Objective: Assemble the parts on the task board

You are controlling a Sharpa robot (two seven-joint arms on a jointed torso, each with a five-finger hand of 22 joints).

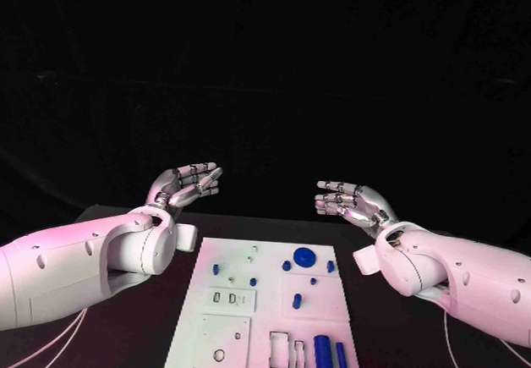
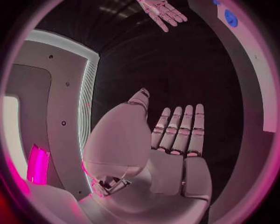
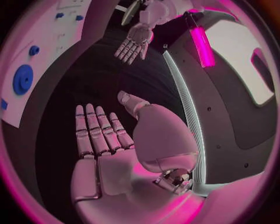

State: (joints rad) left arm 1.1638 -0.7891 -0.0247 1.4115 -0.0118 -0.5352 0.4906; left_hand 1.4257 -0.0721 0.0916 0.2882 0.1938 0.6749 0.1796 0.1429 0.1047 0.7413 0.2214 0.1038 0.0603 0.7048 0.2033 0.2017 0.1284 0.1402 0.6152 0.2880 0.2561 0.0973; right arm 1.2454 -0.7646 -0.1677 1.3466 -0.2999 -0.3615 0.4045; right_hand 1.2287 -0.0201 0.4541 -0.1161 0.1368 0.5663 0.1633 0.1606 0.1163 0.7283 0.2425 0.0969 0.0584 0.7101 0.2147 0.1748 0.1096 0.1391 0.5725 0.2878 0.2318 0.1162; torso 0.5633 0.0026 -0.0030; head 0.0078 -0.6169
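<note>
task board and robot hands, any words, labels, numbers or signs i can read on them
None can be read.
Task board: white plate with blue parts and dark outlined slots, no legible print.
Left robot hand and right robot hand: bare silver, no markings visible.

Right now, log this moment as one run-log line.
left hand: open, raised beyond the task board | right hand: open, raised | blue parts: lying on board, untouched | assembly: not begun
</note>
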